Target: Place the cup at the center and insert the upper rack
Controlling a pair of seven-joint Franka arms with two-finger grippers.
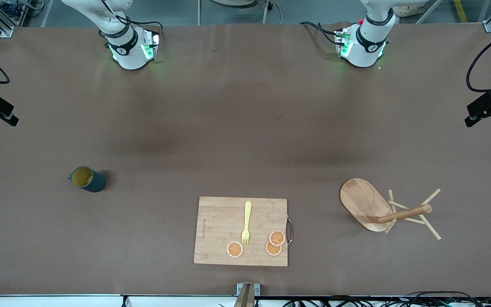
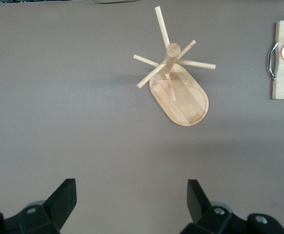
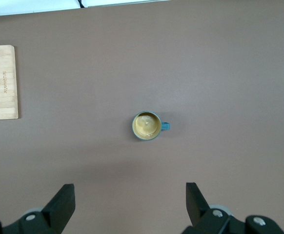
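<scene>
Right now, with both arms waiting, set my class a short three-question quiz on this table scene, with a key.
1. True or false: the cup stands on the cutting board.
2. What lies on the board with the yellow fork? A) three orange slices B) a spoon C) a second cup
3. Fill in: the upper rack stands toward the ____ arm's end of the table.

Key
1. False: it stands upright on the bare table, toward the right arm's end.
2. A
3. left. There the left gripper hangs open high above the rack; the right gripper hangs open high above the cup.
</scene>
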